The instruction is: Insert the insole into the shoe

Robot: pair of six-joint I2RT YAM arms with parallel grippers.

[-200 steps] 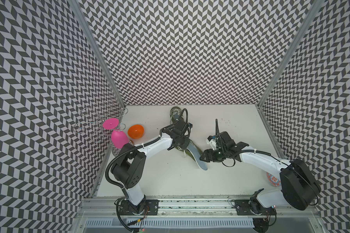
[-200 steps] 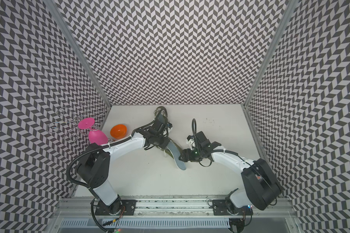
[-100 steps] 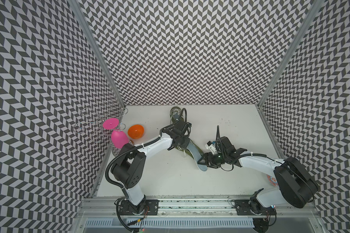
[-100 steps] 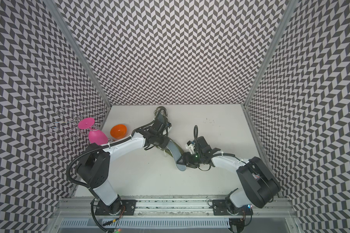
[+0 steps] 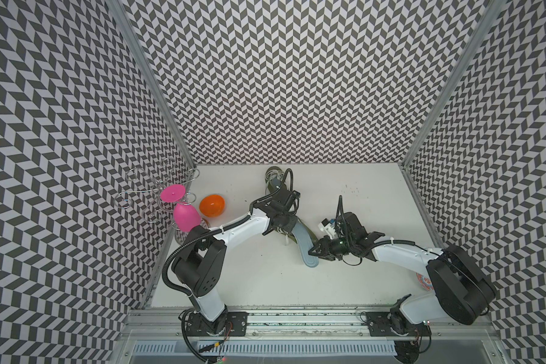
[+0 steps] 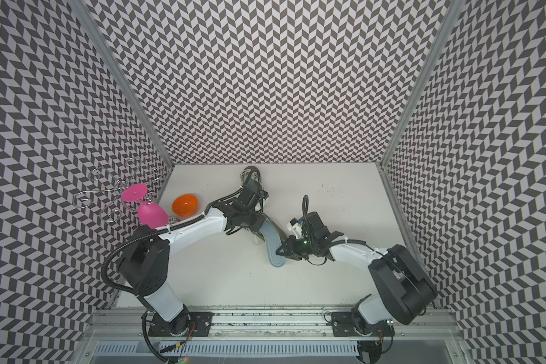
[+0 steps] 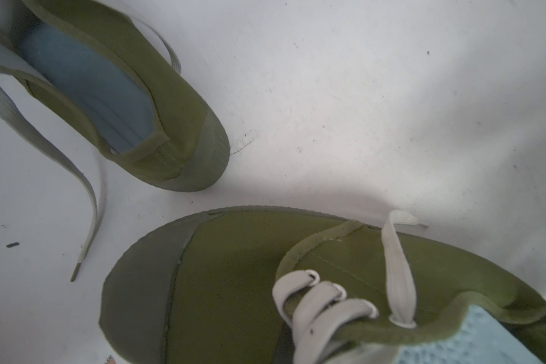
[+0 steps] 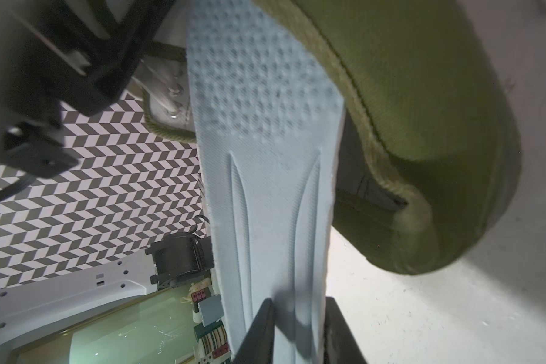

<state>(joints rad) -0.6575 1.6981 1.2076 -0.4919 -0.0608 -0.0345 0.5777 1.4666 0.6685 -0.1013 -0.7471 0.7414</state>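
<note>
Now | insole (image 8: 265, 189) partly in shoe (image 7: 234, 283) | right claw (image 8: 298, 307) closing on it | left claw (image 5: 286, 222) clamps shoe

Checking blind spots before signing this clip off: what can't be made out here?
How far the insole reaches into the shoe: its front end is hidden inside, every view.
What the left gripper clamps: fingers outside the left wrist view, under its wrist in both top views, blurred in the right wrist view.
Whether the right gripper pinches the insole: the right wrist view's edge cuts its fingers off.
</note>
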